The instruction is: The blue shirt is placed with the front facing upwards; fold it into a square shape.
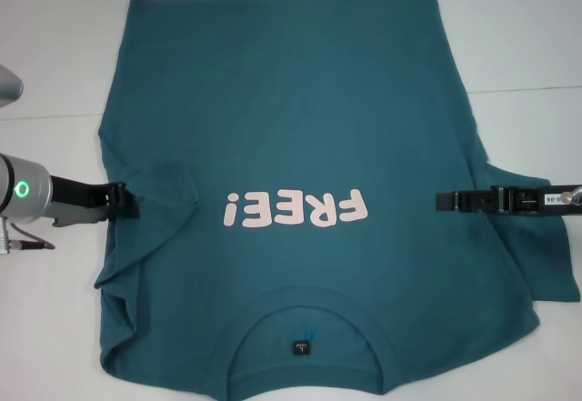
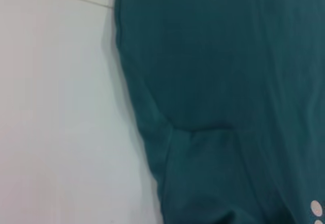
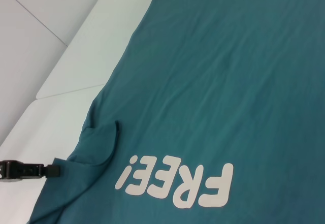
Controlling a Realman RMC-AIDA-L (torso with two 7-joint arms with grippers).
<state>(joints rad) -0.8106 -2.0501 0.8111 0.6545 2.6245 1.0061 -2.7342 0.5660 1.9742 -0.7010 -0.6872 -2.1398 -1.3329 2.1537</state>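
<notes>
The blue shirt [image 1: 291, 119] lies flat on the white table [image 1: 55, 37], front up, its pink "FREE!" print [image 1: 296, 208] reading upside down to me. The collar [image 1: 300, 315] with its black label [image 1: 300, 347] is nearest me. On my left, the sleeve [image 1: 164, 203] is folded in over the body, as the right wrist view shows [image 3: 101, 137]. My left gripper [image 1: 125, 203] sits at the shirt's left edge beside that fold, also in the right wrist view [image 3: 55, 169]. My right gripper [image 1: 443, 200] reaches in over the shirt's right side, level with the print.
A seam in the table top [image 1: 527, 89] runs across behind the shirt. A grey rounded part [image 1: 7, 85] shows at the far left edge. The shirt's right sleeve [image 1: 546, 265] spreads out toward the right edge of the table.
</notes>
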